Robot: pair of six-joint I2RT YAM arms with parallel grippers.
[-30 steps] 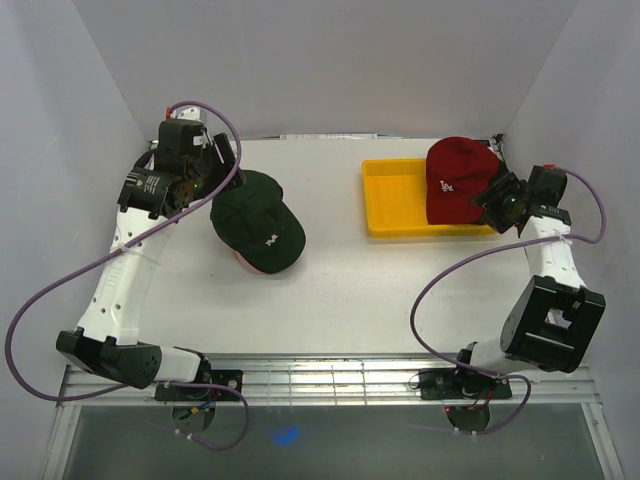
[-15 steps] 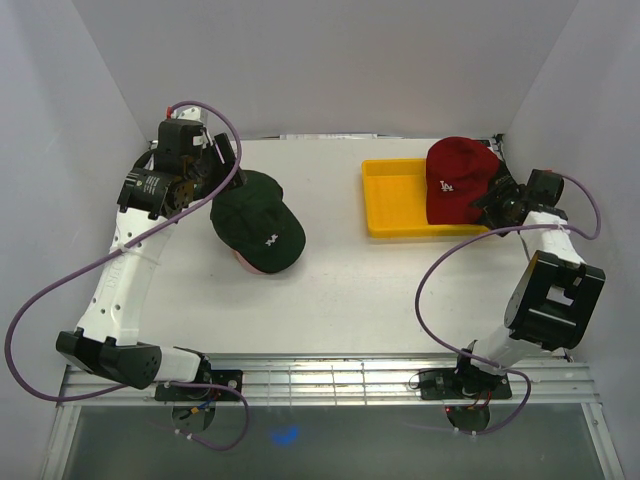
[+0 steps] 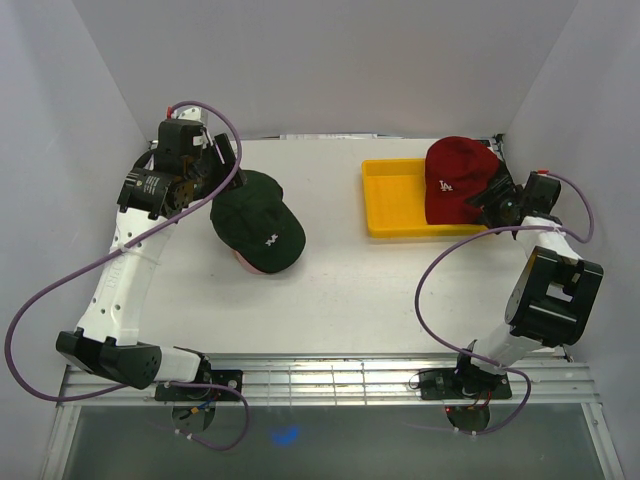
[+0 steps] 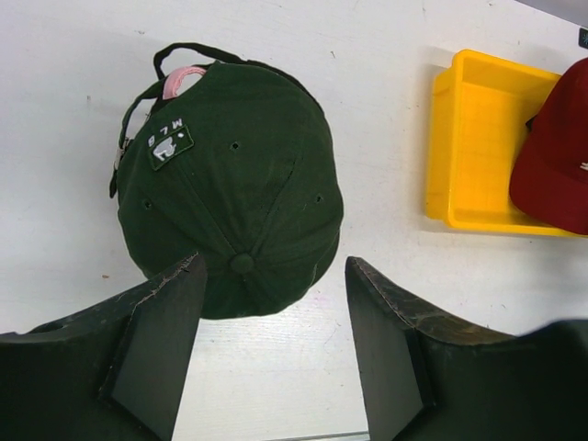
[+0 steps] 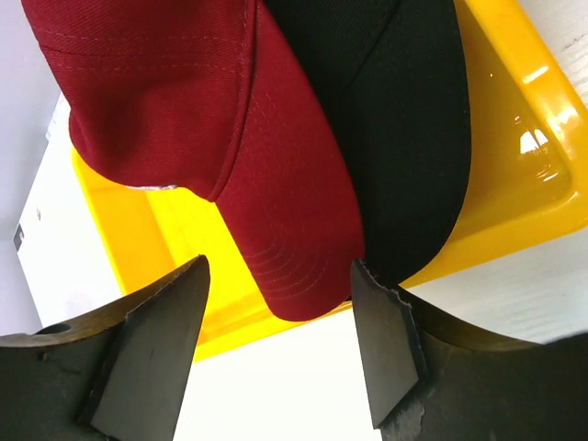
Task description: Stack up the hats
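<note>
A dark green hat (image 3: 260, 222) lies crown-up on the table's left half, on top of a pink hat (image 3: 240, 259) whose edge peeks out below. In the left wrist view the green hat (image 4: 234, 179) shows a pink strap (image 4: 184, 78) at its back. My left gripper (image 3: 220, 168) (image 4: 274, 266) hovers open above the crown's edge, holding nothing. A red hat (image 3: 455, 178) rests over a black hat (image 5: 395, 101) on the yellow tray (image 3: 393, 205). My right gripper (image 3: 490, 196) (image 5: 277, 268) is open, with the tip of the red brim (image 5: 294, 230) between its jaws.
White walls close in the table on the left, back and right. The yellow tray (image 5: 519, 156) sits at the back right, its near rim just ahead of my right fingers (image 5: 386, 349). The left wrist view also catches the tray (image 4: 473, 138).
My right gripper has moved in toward the red hat's brim and widened a little. The left arm and the green hat have not moved.
</note>
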